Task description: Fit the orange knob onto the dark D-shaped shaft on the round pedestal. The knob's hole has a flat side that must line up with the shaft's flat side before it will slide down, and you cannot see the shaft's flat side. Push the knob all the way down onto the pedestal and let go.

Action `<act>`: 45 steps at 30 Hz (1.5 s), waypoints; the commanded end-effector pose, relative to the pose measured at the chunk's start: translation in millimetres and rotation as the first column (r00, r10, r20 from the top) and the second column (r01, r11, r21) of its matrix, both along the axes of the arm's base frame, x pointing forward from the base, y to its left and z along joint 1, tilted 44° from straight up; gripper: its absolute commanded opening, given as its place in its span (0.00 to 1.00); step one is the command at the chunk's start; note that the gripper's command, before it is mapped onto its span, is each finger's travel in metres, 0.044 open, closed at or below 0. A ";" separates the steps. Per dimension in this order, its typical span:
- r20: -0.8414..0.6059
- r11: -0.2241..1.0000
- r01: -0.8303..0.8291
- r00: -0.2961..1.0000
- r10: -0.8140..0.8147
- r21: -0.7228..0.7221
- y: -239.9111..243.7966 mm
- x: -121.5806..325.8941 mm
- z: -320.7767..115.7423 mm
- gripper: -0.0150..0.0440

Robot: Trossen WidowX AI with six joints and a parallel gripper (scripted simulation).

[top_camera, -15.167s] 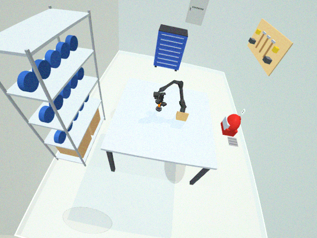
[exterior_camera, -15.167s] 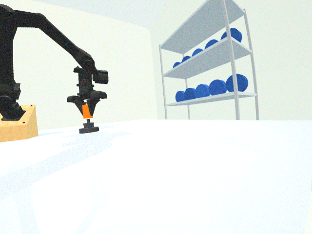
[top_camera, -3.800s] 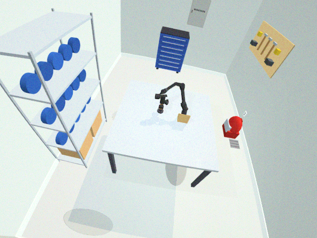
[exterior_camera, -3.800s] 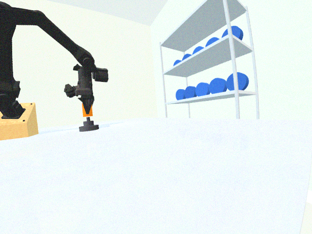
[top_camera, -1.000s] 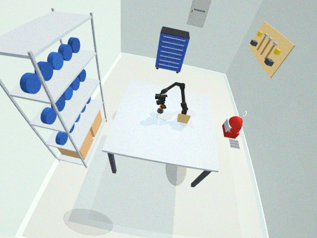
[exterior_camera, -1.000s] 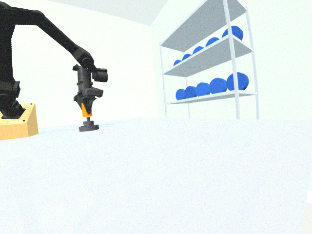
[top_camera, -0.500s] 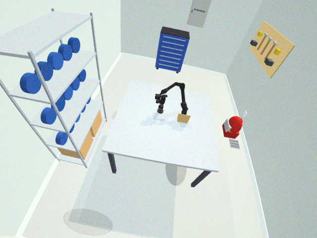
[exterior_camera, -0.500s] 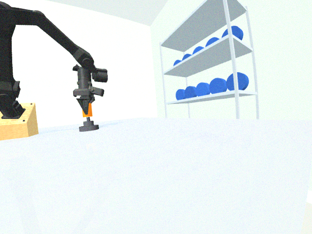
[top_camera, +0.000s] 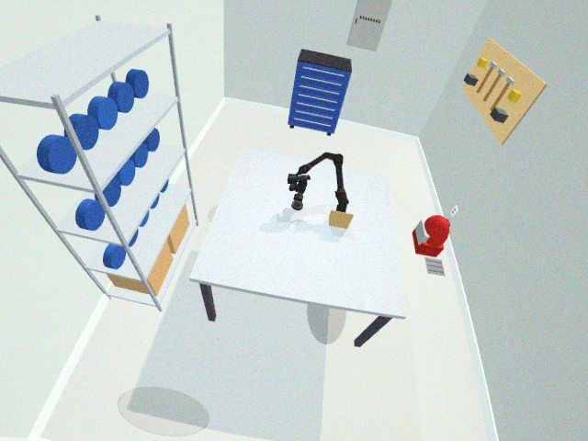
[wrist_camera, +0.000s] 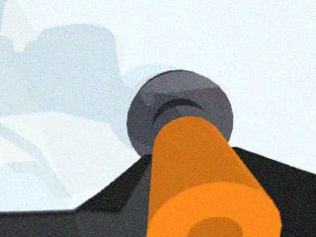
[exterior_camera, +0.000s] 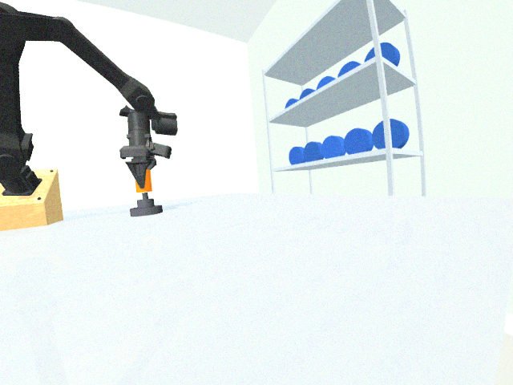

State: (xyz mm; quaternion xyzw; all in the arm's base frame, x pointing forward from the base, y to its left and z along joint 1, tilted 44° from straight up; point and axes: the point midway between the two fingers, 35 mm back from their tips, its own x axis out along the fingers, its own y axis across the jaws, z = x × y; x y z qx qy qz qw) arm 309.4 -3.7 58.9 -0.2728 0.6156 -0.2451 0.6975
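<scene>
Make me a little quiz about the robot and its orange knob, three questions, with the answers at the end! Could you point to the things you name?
1. True or false: the orange knob (exterior_camera: 148,185) (wrist_camera: 197,158) is pushed all the way down onto the round pedestal (exterior_camera: 145,210) (wrist_camera: 180,81).
2. What is the gripper (exterior_camera: 143,182) doing? A) standing open B) gripping the knob C) gripping the shaft (exterior_camera: 144,195)
3. Fill in the gap: the big discs (top_camera: 57,153) (exterior_camera: 393,133) on the shelf rack (top_camera: 183,137) (exterior_camera: 385,103) are ____.

Key: 1. False; 2. B; 3. blue

Blue drawer cabinet (top_camera: 319,92) stands, seemingly, against the grey wall (top_camera: 285,47).
</scene>
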 end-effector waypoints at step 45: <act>0.145 0.988 0.150 0.977 -0.154 0.035 -0.8 0.0 -1.9 0.25</act>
